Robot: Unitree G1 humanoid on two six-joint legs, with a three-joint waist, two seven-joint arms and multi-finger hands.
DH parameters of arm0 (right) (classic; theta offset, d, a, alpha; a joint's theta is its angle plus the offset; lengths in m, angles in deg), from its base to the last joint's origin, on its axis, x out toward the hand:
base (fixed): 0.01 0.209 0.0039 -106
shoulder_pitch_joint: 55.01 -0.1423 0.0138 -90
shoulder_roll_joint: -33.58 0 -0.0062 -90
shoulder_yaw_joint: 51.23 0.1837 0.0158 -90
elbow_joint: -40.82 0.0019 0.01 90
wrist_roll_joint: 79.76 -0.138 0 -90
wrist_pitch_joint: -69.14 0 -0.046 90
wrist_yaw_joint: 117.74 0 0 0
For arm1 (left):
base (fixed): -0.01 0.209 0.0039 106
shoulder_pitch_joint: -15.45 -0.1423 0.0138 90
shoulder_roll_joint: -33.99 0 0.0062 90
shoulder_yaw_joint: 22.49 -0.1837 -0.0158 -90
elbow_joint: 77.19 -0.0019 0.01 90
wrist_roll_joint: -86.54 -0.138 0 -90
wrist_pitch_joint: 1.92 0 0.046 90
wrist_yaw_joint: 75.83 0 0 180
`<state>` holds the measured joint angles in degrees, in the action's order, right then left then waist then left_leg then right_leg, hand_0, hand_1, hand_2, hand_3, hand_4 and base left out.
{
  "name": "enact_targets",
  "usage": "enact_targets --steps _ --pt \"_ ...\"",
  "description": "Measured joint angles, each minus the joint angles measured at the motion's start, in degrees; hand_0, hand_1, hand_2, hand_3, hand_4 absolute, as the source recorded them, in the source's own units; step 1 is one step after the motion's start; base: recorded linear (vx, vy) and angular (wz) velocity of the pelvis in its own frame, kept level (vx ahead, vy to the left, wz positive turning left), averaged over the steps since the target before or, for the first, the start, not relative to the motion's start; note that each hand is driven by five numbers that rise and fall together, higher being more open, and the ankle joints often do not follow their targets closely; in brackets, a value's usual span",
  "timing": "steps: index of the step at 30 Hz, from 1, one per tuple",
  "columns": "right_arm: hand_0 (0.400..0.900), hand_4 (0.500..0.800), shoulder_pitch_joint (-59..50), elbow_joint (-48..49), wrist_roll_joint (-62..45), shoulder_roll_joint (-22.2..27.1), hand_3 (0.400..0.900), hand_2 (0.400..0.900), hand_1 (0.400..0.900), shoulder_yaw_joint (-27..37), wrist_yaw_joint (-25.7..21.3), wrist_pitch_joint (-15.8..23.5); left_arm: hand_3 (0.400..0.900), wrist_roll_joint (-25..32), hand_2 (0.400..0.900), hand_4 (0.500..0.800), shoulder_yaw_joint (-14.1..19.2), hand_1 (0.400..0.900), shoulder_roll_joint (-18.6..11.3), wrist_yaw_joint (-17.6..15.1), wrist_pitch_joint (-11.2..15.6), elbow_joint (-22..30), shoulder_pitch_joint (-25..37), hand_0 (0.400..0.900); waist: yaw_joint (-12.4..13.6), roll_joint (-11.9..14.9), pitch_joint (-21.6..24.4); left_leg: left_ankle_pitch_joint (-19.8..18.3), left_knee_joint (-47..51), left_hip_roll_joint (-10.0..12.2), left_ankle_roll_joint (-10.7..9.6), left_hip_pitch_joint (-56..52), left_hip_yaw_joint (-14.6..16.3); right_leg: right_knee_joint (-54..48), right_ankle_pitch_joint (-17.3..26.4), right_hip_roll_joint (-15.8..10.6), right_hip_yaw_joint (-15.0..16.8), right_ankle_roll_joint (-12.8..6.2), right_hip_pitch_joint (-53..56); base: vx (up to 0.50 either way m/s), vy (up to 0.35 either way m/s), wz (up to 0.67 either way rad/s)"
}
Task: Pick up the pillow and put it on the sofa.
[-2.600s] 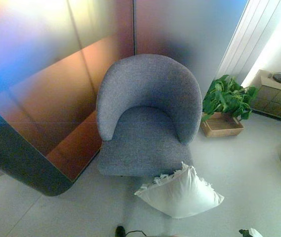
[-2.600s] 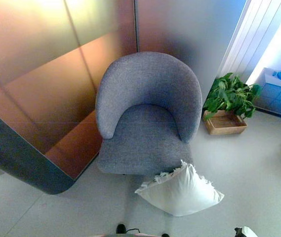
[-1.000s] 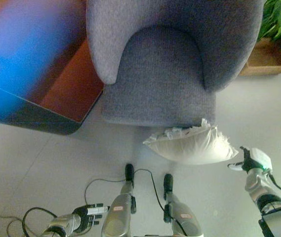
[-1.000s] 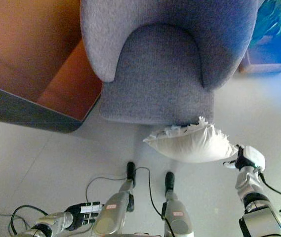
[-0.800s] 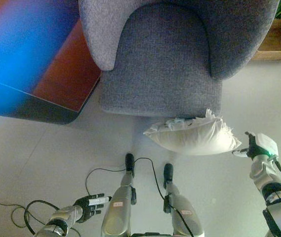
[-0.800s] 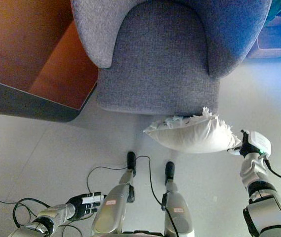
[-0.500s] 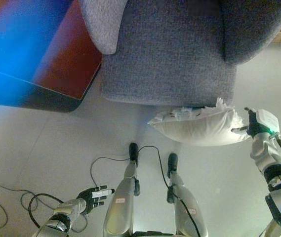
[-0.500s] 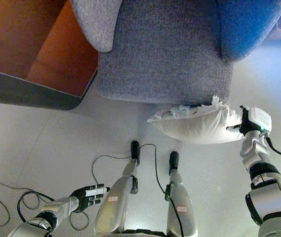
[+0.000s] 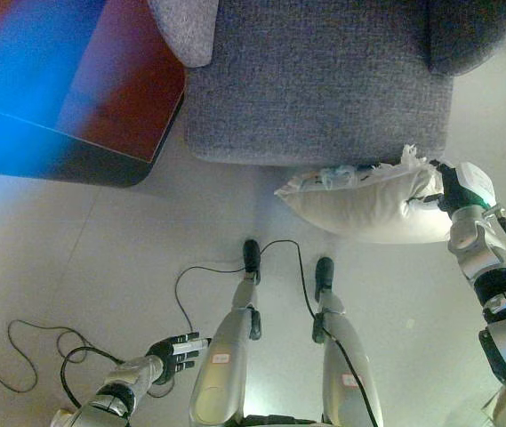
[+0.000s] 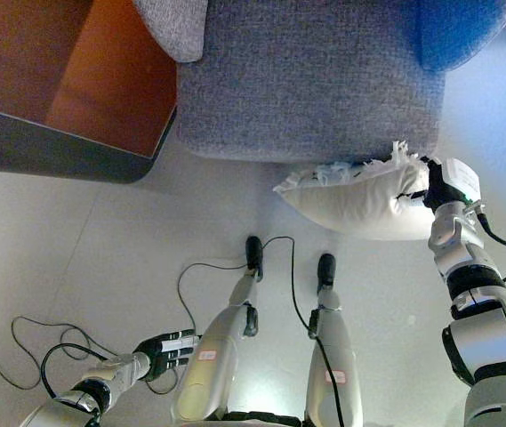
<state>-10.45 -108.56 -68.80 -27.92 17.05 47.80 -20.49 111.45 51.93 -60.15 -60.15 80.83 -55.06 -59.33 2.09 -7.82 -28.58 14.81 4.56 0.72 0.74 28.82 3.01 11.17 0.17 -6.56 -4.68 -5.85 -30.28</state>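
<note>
A white fringed pillow [image 9: 364, 203] lies on the pale floor, leaning against the front of the grey armchair [image 9: 315, 80] near its right corner. My right hand [image 9: 441, 185] is at the pillow's right end. Its dark fingers and thumb dig into the fabric and are still spread open at that end, which is dented there. My left hand [image 9: 178, 350] hangs low at the lower left, away from the pillow, with relaxed fingers and nothing in it. The armchair's seat [image 10: 306, 71] fills the top of both views.
A reddish-brown wall panel with a dark rounded base [image 9: 84, 151] stands left of the armchair. Pale grey floor [image 9: 84, 258] spreads in front of the chair and to the pillow's right.
The camera has tipped down and closer to the chair. My right hand has moved from just off the pillow's right end onto it, its fingers still spread open. My left hand stays low.
</note>
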Motion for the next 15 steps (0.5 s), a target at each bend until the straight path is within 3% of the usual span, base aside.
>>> enact_targets --steps 7,8,15 --pt "0.900 0.800 -3.1 1.3 -3.2 0.0 0.900 0.900 0.900 -0.6 2.5 -0.8 0.900 0.2 0.900 0.800 -1.0 0.900 0.1 -0.3 0.1 1.5 0.0 0.900 0.3 -0.2 0.0 1.0 0.0 -0.3 -0.3 2.1 0.0 7.5 -2.5 -0.8 -0.1 0.77 -5.7 0.00 0.000 0.00" --pt "0.400 0.500 -3.7 1.5 -3.7 0.0 0.400 0.400 0.400 -0.8 2.8 -1.1 0.900 0.2 0.900 0.800 -1.0 0.900 0.1 -0.4 0.1 1.5 0.0 0.900 0.3 -0.3 0.0 1.1 0.0 -0.3 -0.4 2.3 0.0 8.3 -2.7 -0.8 0.0 1.01 -6.3 0.00 0.000 0.00" --pt "0.400 0.500 -4.1 3.2 -5.9 0.0 0.400 0.400 0.400 -1.1 5.9 -1.5 0.900 0.2 0.900 0.800 -1.1 0.900 0.5 -1.4 0.1 1.5 0.0 0.900 0.3 -0.5 0.0 1.7 0.0 0.0 -1.1 2.8 -0.1 12.0 -4.2 -0.7 -0.1 1.84 -8.4 0.00 -0.002 0.00"
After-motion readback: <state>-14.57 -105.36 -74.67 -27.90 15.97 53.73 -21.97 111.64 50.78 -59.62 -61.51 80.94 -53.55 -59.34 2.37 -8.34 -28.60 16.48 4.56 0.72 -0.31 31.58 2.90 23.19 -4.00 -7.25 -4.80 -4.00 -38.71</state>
